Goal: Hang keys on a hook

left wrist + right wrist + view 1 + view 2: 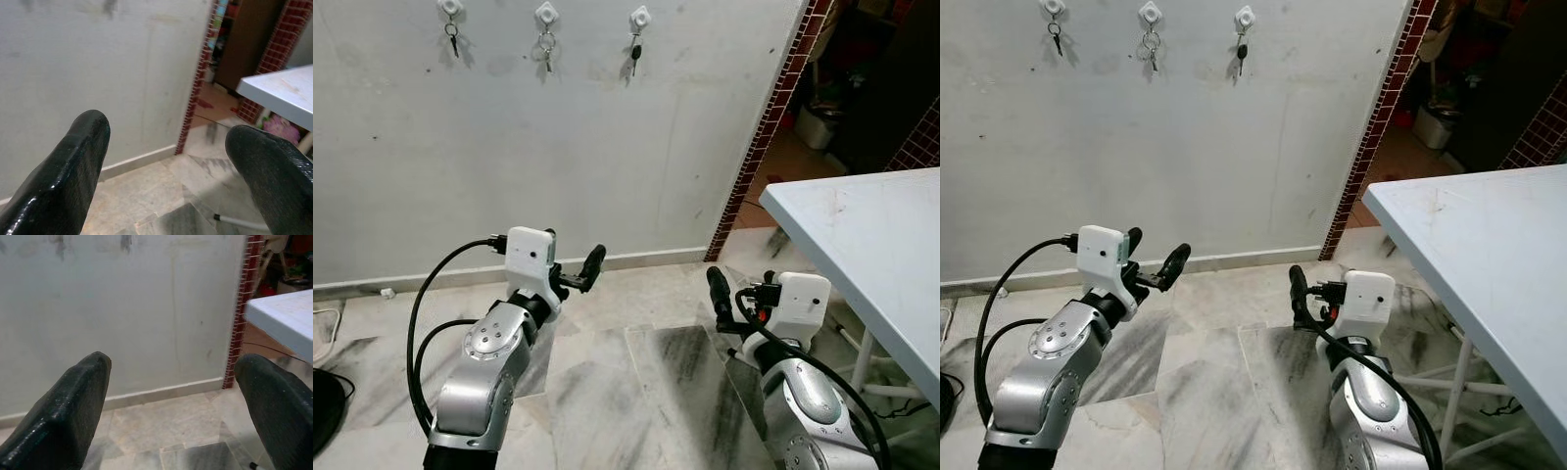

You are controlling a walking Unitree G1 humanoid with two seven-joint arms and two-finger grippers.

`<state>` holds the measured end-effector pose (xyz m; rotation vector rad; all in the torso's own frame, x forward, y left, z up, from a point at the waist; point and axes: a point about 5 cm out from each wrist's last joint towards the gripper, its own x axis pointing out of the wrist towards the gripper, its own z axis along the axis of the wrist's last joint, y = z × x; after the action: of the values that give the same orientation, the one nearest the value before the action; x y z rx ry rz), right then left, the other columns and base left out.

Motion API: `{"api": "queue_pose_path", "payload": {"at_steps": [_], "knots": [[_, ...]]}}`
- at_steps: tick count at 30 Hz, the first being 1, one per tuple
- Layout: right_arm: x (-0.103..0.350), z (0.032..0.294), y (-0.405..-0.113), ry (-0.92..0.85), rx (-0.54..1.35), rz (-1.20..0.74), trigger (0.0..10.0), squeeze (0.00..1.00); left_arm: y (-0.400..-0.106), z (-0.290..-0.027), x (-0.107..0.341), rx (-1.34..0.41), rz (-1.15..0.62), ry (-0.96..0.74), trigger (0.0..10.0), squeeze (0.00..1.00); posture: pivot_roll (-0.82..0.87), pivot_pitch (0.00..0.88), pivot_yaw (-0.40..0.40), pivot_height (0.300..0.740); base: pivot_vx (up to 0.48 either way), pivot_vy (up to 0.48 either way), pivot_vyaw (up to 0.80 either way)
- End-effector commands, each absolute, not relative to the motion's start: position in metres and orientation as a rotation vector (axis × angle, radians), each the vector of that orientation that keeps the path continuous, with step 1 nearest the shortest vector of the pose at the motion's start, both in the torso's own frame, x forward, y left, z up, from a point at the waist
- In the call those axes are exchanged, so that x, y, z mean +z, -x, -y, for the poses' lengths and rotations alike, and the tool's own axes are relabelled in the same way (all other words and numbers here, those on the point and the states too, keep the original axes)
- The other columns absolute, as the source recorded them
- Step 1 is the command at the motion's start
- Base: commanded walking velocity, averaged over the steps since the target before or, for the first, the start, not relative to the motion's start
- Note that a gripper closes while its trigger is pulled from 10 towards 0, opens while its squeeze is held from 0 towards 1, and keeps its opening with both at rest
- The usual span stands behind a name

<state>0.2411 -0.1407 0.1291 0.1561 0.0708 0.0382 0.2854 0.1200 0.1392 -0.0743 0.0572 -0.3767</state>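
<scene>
White plastic hooks sit in a row high on the grey wall, and each of the three carries keys: one set on the left hook [450, 8], a ring of keys [546, 49] on the middle hook [546, 14], and a dark-headed key [635, 56] under the right hook [640, 17]. Every set hangs straight down from its ring, long axis vertical, blade toward the floor, which is how gravity leaves a key on a peg. The left gripper [166, 166] and the right gripper [176, 401] are held low over the marble floor, well apart from the hooks, fingers spread wide with nothing between them. With all hooks filled and both grippers empty, the hanging looks done. A pale table [871, 235] stands to the robot's right.
</scene>
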Motion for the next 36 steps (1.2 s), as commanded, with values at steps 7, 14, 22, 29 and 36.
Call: {"api": "queue_pose_path", "payload": {"at_steps": [7, 14, 22, 29, 36], "knots": [[0.129, 0.147, -0.242, -0.136, -0.004, -0.073, 10.0, 0.00, -0.293, -0.113, 0.142, -0.406, -0.044, 0.070, 10.0, 0.00, 0.05, 0.000, -0.064, 0.740, 0.000, 0.000, -0.78], [0.132, 0.147, -0.244, -0.097, 0.005, -0.061, 10.0, 0.00, -0.298, -0.113, 0.145, -0.393, -0.032, 0.069, 10.0, 0.00, 0.05, 0.000, -0.068, 0.740, 0.000, 0.000, -0.78], [0.134, 0.144, -0.247, -0.076, 0.012, -0.047, 10.0, 0.00, -0.298, -0.111, 0.141, -0.401, -0.043, 0.058, 10.0, 0.00, 0.05, 0.000, -0.063, 0.740, 0.000, 0.000, -0.78], [0.133, 0.143, -0.246, -0.076, 0.006, -0.050, 10.0, 0.00, -0.297, -0.111, 0.140, -0.407, -0.052, 0.058, 10.0, 0.00, 0.05, 0.000, -0.061, 0.740, 0.000, 0.000, -0.78], [0.133, 0.144, -0.248, -0.076, 0.000, -0.048, 10.0, 0.00, -0.297, -0.108, 0.140, -0.438, -0.060, 0.075, 10.0, 0.00, 0.05, 0.000, -0.058, 0.740, 0.000, 0.000, -0.78]]}}
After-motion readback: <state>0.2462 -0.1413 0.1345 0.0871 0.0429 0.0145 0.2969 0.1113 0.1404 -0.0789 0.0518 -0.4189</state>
